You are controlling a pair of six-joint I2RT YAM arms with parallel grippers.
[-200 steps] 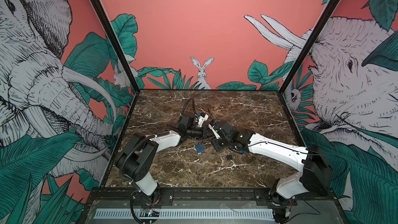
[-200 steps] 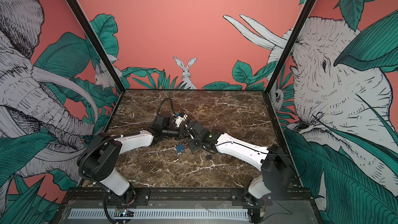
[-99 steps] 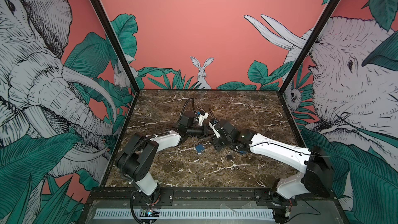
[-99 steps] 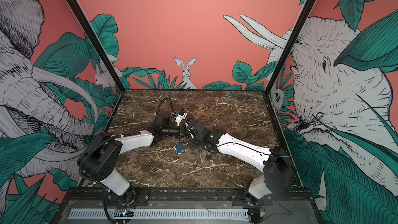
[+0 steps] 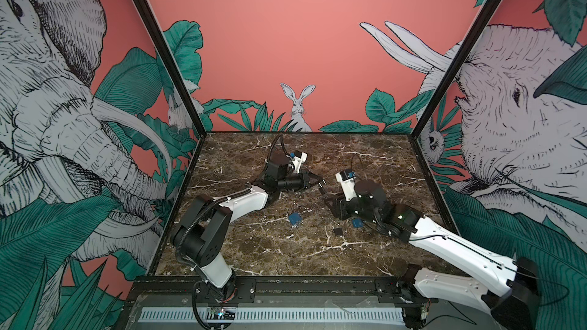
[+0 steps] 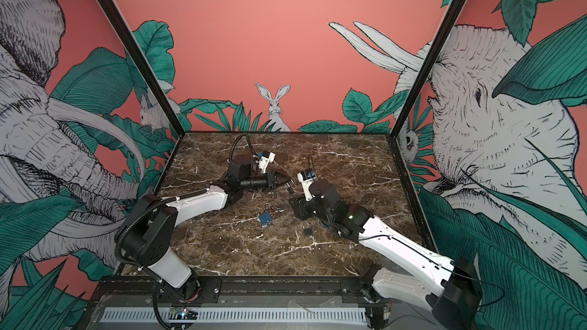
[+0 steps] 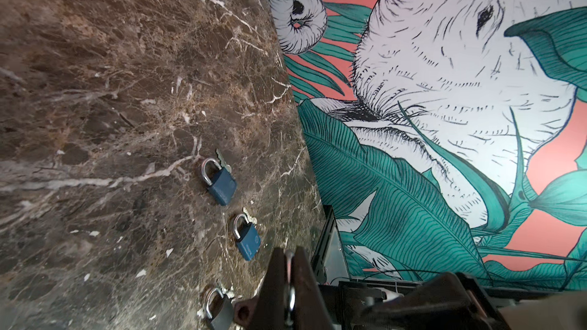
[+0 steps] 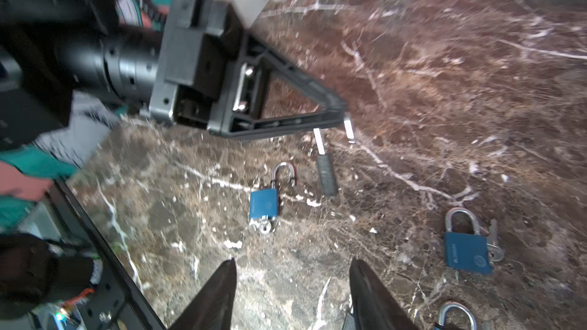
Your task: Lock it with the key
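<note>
In a top view my left hand (image 5: 318, 182) is clamped shut on the open shackle of a dark padlock (image 5: 322, 189), hanging it over the counter (image 5: 365, 153) (keyhole reachable, I judge). Bare counter lies toward twelve o'clock, a blue padlock (image 5: 295, 219) at seven.

Left wrist view: steel shackle pinched between my fingers (image 7: 273, 280).

Right wrist view: my right hand (image 8: 293, 261) gapes empty; a key (image 8: 265, 226) sits at the blue padlock's base.

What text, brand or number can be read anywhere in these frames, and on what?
Blue padlock with keys: printed line and round logo on its body, too blurred to read.
Closed blue padlock: print and logo, too small to read.
No other lettering is visible.
</note>
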